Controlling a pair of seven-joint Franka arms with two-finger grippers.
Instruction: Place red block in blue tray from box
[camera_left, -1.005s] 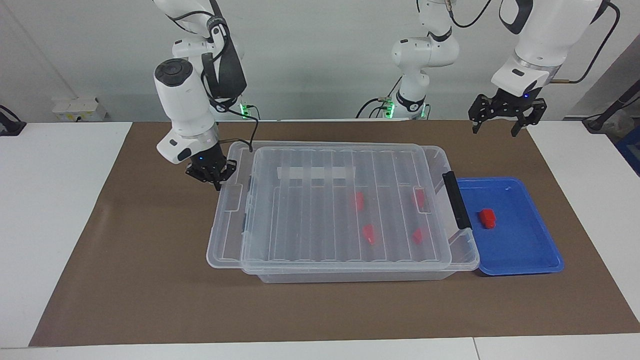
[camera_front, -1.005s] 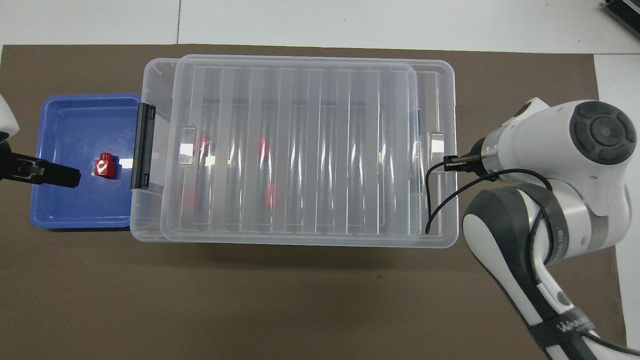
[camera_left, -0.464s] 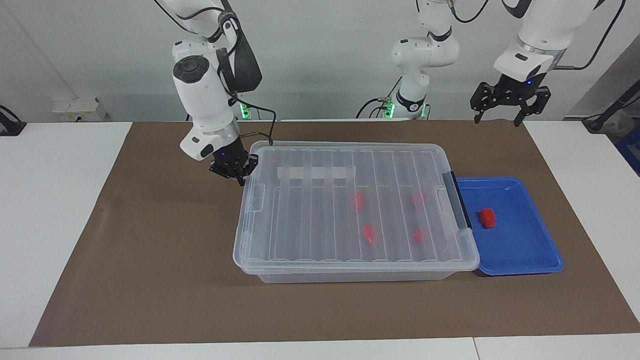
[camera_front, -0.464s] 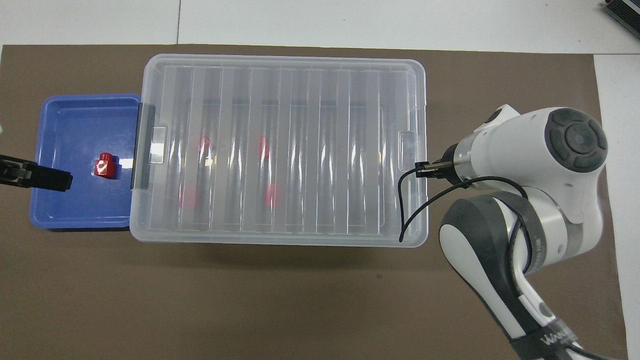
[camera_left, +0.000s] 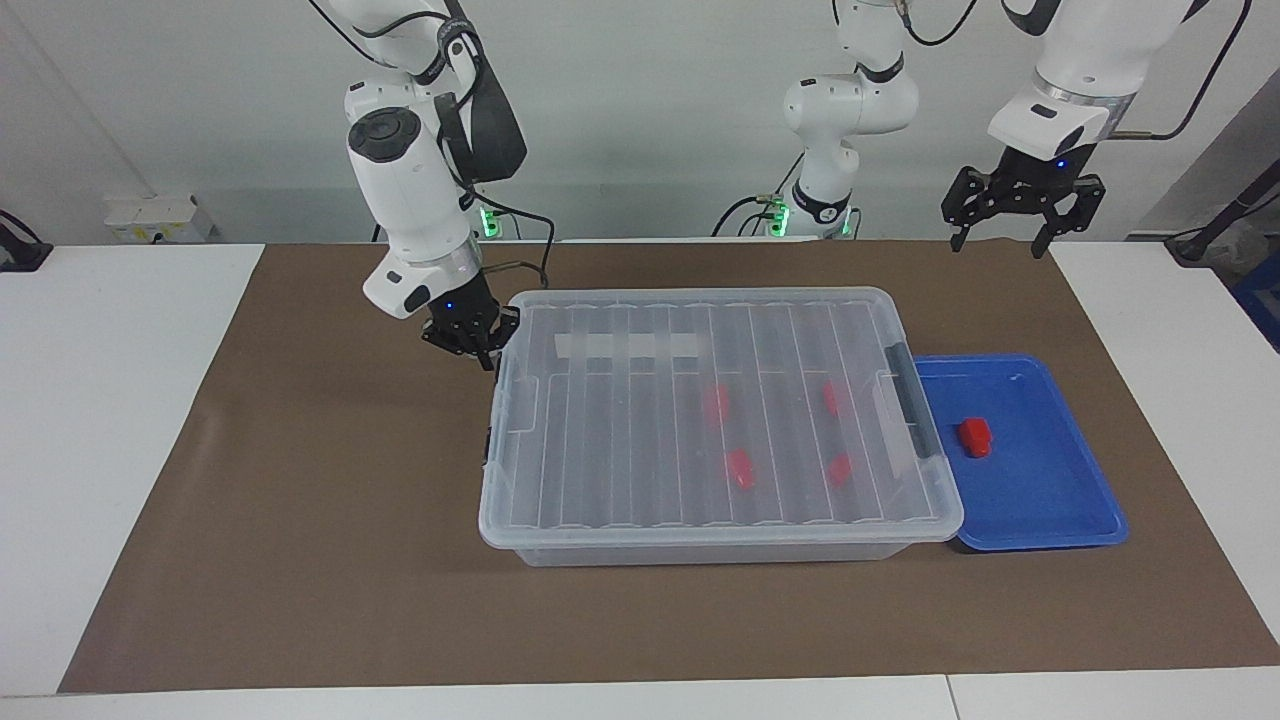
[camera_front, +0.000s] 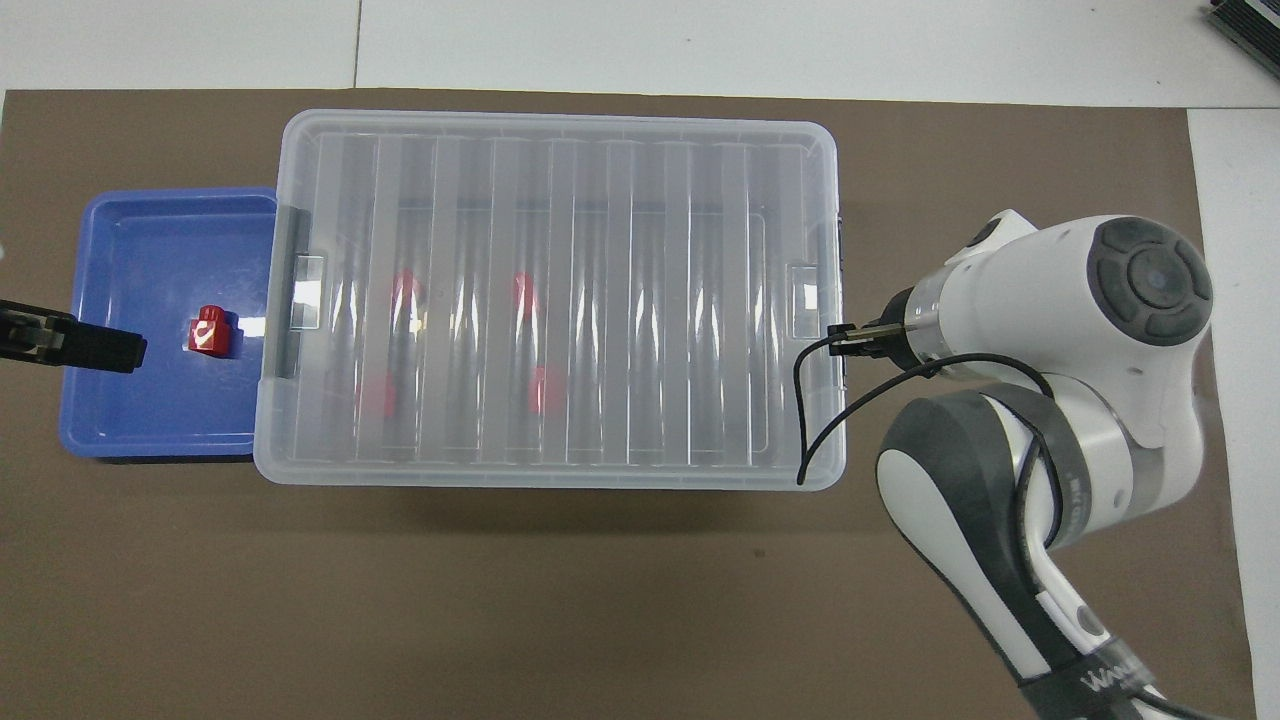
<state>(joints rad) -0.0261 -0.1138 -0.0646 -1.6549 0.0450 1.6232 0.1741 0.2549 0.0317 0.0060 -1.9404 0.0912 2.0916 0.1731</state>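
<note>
Lid (camera_left: 700, 400) and box (camera_left: 720, 545) sit squarely together now, so the block count tells the story: one red block (camera_left: 975, 436) lies in the blue tray (camera_left: 1050, 520), which touches the box at the left arm's end of the table, while four look-alike blocks show through the ribbed lid. The right hand (camera_left: 468, 338) is low against the box's end toward the right arm, its fingers shut. The left hand (camera_left: 1020, 205), spread open and empty, hovers over the table near the tray. That block lies below the left hand, well apart from the right. Judging by this, the placing looks done.
</note>
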